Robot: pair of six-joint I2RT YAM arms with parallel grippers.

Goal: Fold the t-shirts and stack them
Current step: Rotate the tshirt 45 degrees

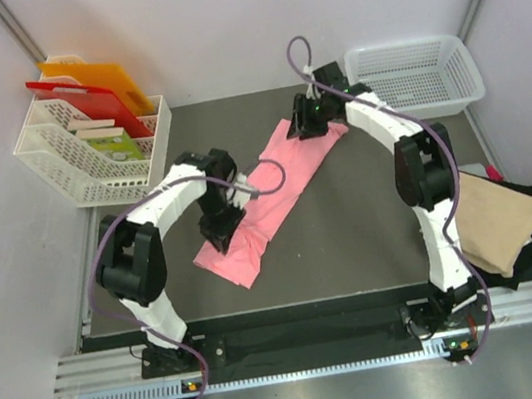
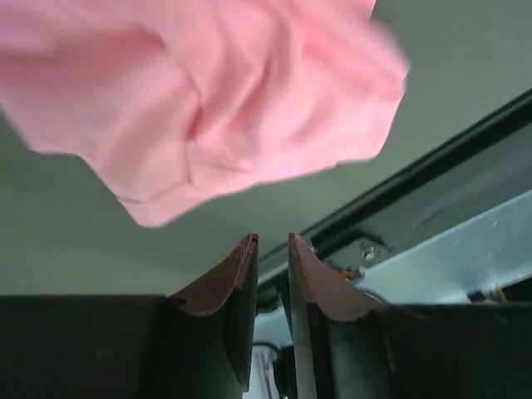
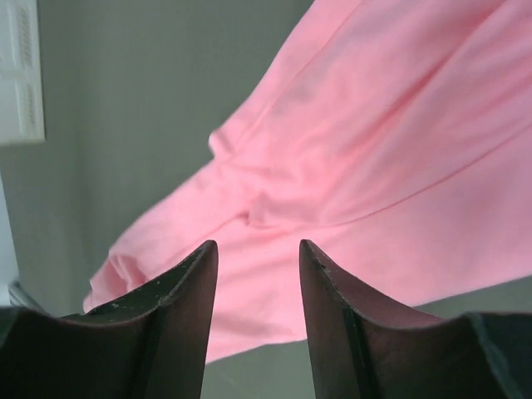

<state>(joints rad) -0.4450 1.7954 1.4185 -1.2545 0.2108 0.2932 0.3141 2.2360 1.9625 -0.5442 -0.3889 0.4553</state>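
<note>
The salmon-pink t-shirt (image 1: 275, 193) lies folded into a long strip, running diagonally across the dark table. My left gripper (image 1: 221, 232) hovers over its near-left end. In the left wrist view the fingers (image 2: 273, 237) stand a narrow gap apart with nothing between them, just short of the shirt's edge (image 2: 233, 91). My right gripper (image 1: 310, 124) is over the far-right end. It is open (image 3: 258, 243) and empty just above the pink cloth (image 3: 374, 150). The tan-beige t-shirt (image 1: 497, 219) lies folded at the right on dark shirts (image 1: 519, 188), with a bit of red (image 1: 489, 170) showing.
A white mesh basket (image 1: 415, 75) stands at the back right. Another white basket (image 1: 89, 167) with red and orange boards stands at the back left. The table's front rail (image 2: 432, 241) runs just beyond the left gripper.
</note>
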